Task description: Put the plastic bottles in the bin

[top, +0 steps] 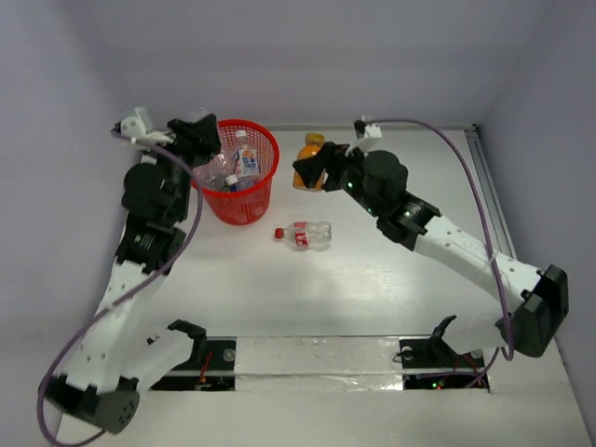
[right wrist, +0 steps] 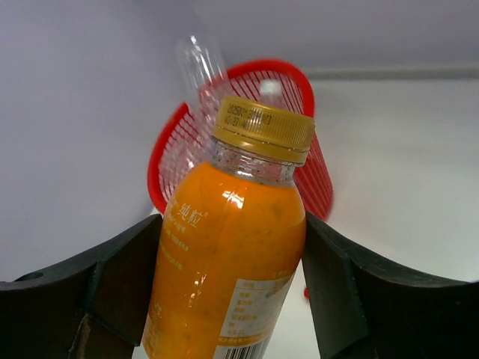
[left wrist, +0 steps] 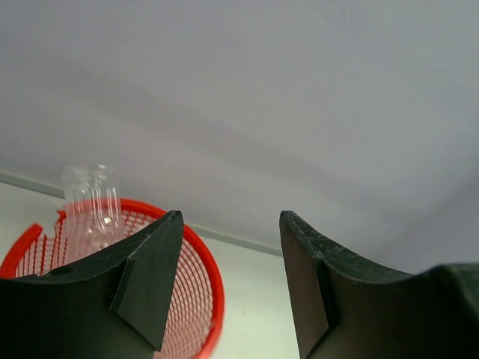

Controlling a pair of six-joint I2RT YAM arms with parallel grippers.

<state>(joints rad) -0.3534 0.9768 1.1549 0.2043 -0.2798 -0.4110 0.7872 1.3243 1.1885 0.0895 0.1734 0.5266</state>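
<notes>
The red mesh bin [top: 244, 207] stands at the back left with several plastic bottles [top: 245, 164] inside. My left gripper [top: 199, 140] hovers at the bin's left rim, open and empty; in the left wrist view [left wrist: 230, 224] the bin [left wrist: 213, 292] is at lower left with a clear bottle [left wrist: 93, 200] sticking up out of it. My right gripper [top: 313, 168] is shut on the orange bottle [top: 310, 154], right of the bin. In the right wrist view the orange bottle [right wrist: 232, 247] sits tilted between the fingers, with the bin [right wrist: 318, 179] behind it. A clear red-labelled bottle [top: 304, 235] lies on the table.
White walls close in the table at the back and on both sides. A metal rail [top: 489, 200] runs along the right edge. A taped strip [top: 317, 358] crosses the near edge between the arm bases.
</notes>
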